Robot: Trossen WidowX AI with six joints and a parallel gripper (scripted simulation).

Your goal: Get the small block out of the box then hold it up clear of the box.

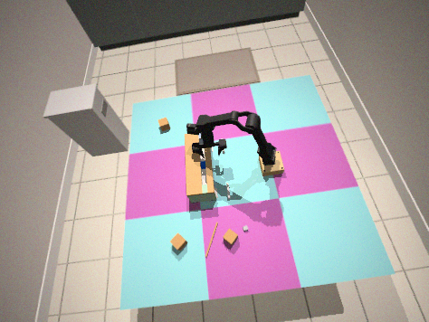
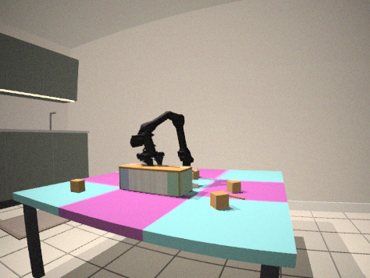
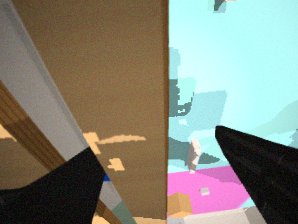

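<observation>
The wooden box (image 1: pixel 193 176) (image 2: pixel 154 181) (image 3: pixel 125 75) stands upright, with a long slot along its top and a pale front with a green panel at one end. A small blue block (image 1: pixel 203 165) (image 3: pixel 107 178) shows inside the slot; in the wrist view a finger hides most of it, and the exterior view does not show it. My gripper (image 1: pixel 211 150) (image 2: pixel 153 162) (image 3: pixel 162 137) is open and empty, low over the box. One finger is over the slot side, the other over the table on the robot's side. Whether a finger touches the box cannot be told.
Wooden cubes (image 1: pixel 164 124) (image 1: pixel 178 241) (image 1: pixel 230 236) (image 2: pixel 77 185) (image 2: pixel 219 200) (image 2: pixel 233 186) stand around the table, with a thin stick (image 1: pixel 211 240) (image 2: pixel 236 197) and a small grey cube (image 1: pixel 245 228) (image 3: pixel 204 191). A pale narrow object is beside the box.
</observation>
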